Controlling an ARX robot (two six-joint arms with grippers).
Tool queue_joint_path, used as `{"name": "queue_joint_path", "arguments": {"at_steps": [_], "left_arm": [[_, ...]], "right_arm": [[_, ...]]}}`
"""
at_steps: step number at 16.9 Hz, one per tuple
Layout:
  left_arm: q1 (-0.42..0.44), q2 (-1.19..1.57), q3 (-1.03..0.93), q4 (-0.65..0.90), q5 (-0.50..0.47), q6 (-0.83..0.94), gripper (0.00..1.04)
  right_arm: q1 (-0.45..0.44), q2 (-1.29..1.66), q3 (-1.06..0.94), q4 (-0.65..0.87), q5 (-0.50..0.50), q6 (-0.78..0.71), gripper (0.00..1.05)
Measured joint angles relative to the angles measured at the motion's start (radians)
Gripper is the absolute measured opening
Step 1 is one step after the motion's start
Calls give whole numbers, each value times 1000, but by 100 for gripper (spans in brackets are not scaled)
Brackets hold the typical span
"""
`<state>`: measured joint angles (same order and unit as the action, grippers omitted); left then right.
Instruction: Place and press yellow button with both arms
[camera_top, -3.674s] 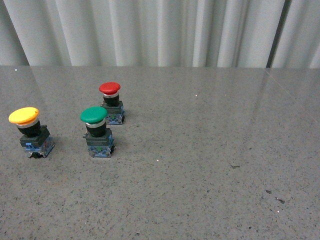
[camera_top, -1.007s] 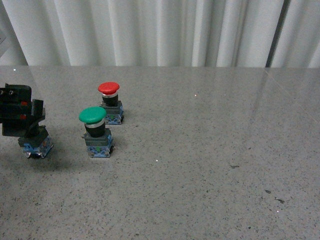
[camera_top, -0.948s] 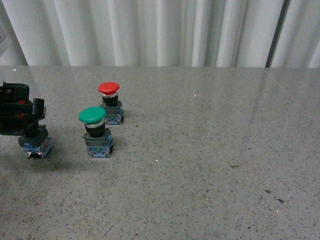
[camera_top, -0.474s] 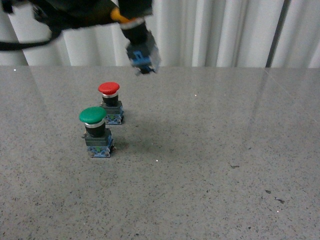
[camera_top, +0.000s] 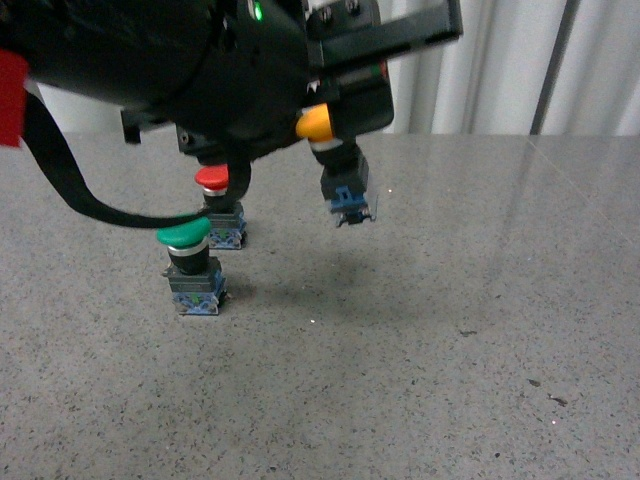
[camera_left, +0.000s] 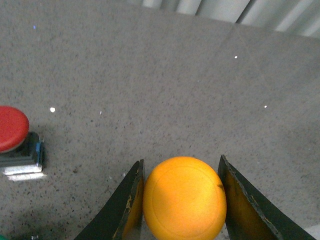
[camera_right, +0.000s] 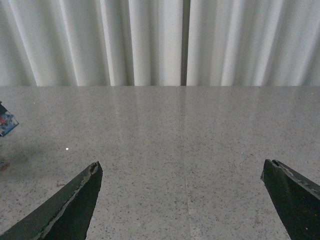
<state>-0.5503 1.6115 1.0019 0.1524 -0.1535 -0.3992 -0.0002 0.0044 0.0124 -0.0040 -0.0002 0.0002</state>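
Over the grey surface (camera_top: 450, 330) hangs the left arm (camera_top: 150, 60). The left hand (camera_left: 181, 175) is clenched on the cap of the yellow button (camera_top: 338, 165), which is in the air, tilted, with its base downward. The right hand (camera_right: 180, 200) is spread and holds nothing. I think the button should first be made upright, then lowered slowly to the surface, well apart from the green button (camera_top: 190, 265) and the red button (camera_top: 218, 205), and released only when its base sits flat.
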Motion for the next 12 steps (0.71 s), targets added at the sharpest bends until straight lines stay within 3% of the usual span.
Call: {"name": "queue_joint_path", "arguments": {"at_steps": [7, 12], "left_arm": [[-32, 162, 58, 32, 42, -16, 39], [-54, 236, 94, 14, 21, -11, 39]], "right_arm": [[0, 0, 0, 0, 0, 0, 98], [0, 0, 0, 0, 0, 0, 98]]}}
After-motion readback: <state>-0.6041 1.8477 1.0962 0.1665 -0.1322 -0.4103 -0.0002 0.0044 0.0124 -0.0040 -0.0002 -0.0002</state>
